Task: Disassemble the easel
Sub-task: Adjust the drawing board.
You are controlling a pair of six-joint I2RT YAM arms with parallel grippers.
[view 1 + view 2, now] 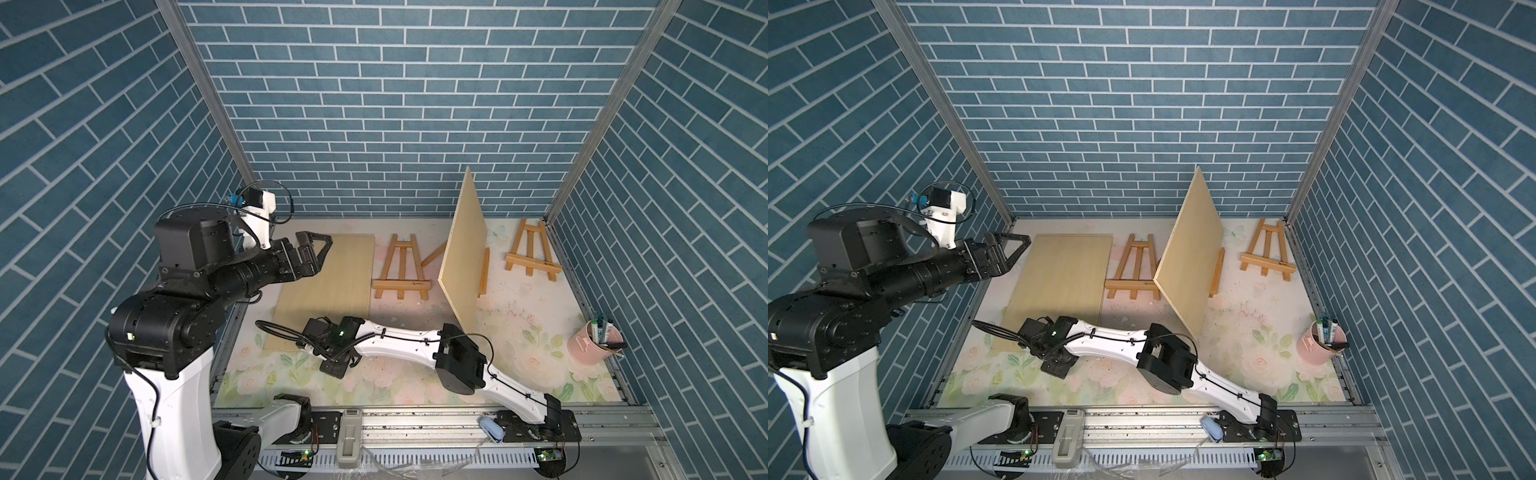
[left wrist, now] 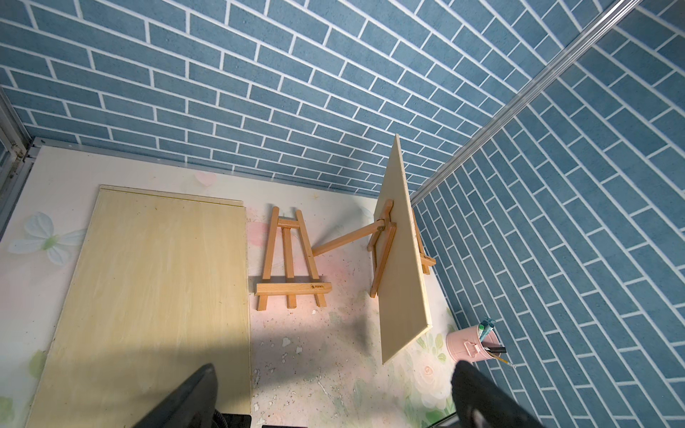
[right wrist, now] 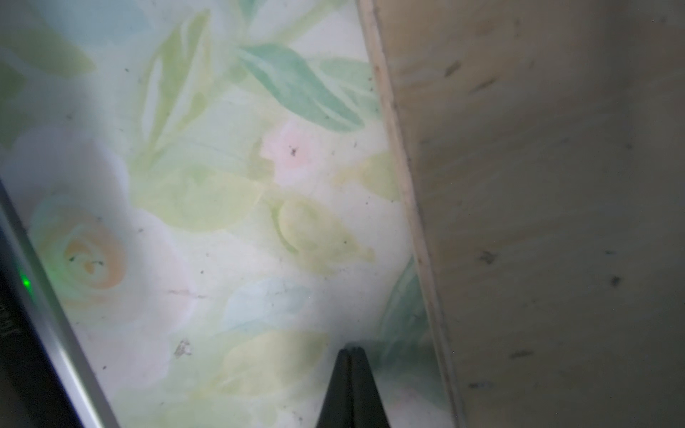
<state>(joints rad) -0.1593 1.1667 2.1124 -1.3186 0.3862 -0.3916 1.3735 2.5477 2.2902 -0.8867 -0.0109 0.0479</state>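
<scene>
My left gripper (image 1: 320, 255) is hanging high over the 10 o'clock side of the table. Its jaws are spread wide and are holding nothing. In the left wrist view its black fingers (image 2: 192, 392) are showing far apart.

Under it, a pale rectangular wooden board (image 1: 328, 278) is lying flat on the flowered table mat (image 1: 519, 365).

At 8 o'clock my right gripper (image 1: 334, 368) is pointing down close to the mat, just beside the near edge of this flat board. Its fingertips (image 3: 344, 370) are pressed together with nothing between them. I cannot tell if they are touching the mat.

At 12 o'clock a small folded wooden easel (image 1: 401, 270) is lying flat.

At 1 o'clock the standing wooden easel (image 2: 381, 255) is the one that is assembled. Its rear leg (image 1: 432, 259) is reaching toward 9 o'clock, and a second pale wooden board (image 1: 461, 253) is leaning tilted against its frame.

At 2 o'clock a third wooden easel (image 1: 532, 253) is lying flat near the right wall.

At 3 o'clock a pink metal bucket (image 1: 590, 345) is standing upright with markers inside.
</scene>
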